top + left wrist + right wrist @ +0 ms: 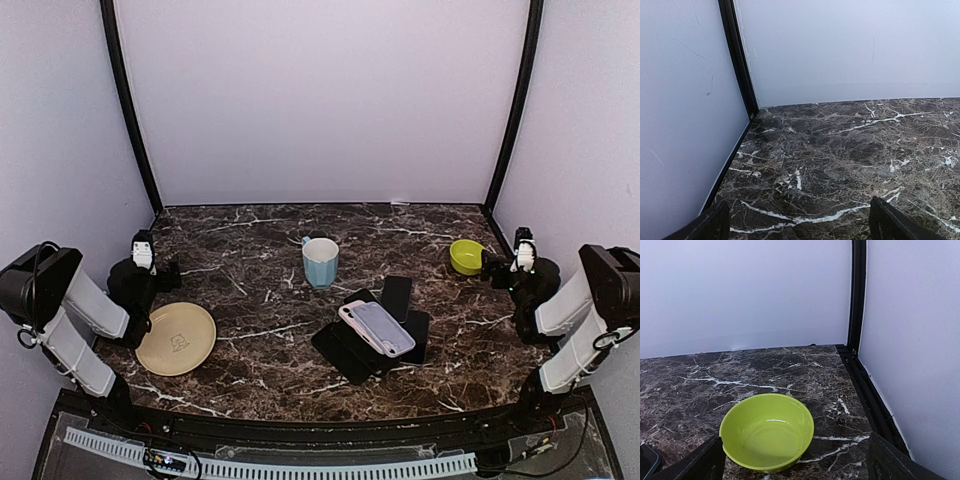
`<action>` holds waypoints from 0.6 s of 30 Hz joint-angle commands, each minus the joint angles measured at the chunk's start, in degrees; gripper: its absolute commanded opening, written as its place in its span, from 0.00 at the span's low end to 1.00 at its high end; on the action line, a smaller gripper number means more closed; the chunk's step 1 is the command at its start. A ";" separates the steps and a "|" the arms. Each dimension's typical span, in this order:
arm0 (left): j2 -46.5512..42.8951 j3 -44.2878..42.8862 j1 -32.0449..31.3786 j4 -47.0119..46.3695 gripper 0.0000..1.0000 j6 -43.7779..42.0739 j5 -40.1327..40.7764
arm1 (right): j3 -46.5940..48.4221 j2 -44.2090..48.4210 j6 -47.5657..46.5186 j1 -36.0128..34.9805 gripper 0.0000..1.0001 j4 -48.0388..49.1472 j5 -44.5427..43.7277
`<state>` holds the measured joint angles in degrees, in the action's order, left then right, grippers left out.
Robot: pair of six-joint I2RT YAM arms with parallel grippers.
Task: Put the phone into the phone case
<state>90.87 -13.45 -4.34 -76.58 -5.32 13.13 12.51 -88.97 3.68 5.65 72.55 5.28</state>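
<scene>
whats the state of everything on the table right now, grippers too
left gripper: open, empty
right gripper: open, empty
green bowl: upright, empty
mug: upright
plate: flat, nothing on it
lavender piece: lying on the black pile; phone or case unclear
black phone: lying flat

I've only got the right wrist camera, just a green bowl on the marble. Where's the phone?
Observer: A black phone lies flat mid-table, left of your green bowl.
Operator: And the case?
Observer: A lavender, pink-edged case tops a pile of dark flat pieces, just nearer the arms.
Operator: Is the other arm busy?
Observer: No, the left arm has its jaws open and empty, near a tan plate.
</scene>
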 commanded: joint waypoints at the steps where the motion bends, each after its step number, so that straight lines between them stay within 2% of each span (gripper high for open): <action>1: 0.14 -0.30 0.18 -0.84 0.99 0.39 0.59 | 0.93 0.32 0.01 -0.29 0.98 1.63 -0.54; 4: -0.63 -0.71 0.45 1.24 0.99 0.88 0.21 | 1.38 0.25 0.23 -0.33 0.99 0.97 -0.93; 7: 0.06 -0.42 0.45 -0.63 0.99 0.59 0.02 | 1.42 0.91 1.66 -0.77 0.98 0.42 -5.52; 10: -1.21 -1.17 0.68 0.54 0.99 1.69 2.65 | 3.97 5.38 3.61 -0.46 0.98 -7.96 -10.99; 11: -2.18 -1.91 0.81 5.14 0.99 3.32 3.74 | 6.16 7.35 4.00 -0.46 0.99 -13.26 -11.86; 13: -1.58 -1.82 0.79 2.80 0.99 2.42 3.95 | 14.49 11.57 7.58 -0.20 0.98 -32.17 -11.45; 15: -2.28 -2.34 0.68 5.58 0.99 3.18 4.21 | 23.87 13.27 10.37 -0.22 0.98 -51.76 -3.23; 18: -1.82 -1.84 0.14 3.10 0.99 2.24 4.87 | 32.97 14.18 11.34 -3.78 0.86 -63.48 10.19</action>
<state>90.32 -14.68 -3.97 -73.08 -3.40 16.08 35.70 -77.52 10.87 5.26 33.32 1.43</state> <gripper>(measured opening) 0.987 0.905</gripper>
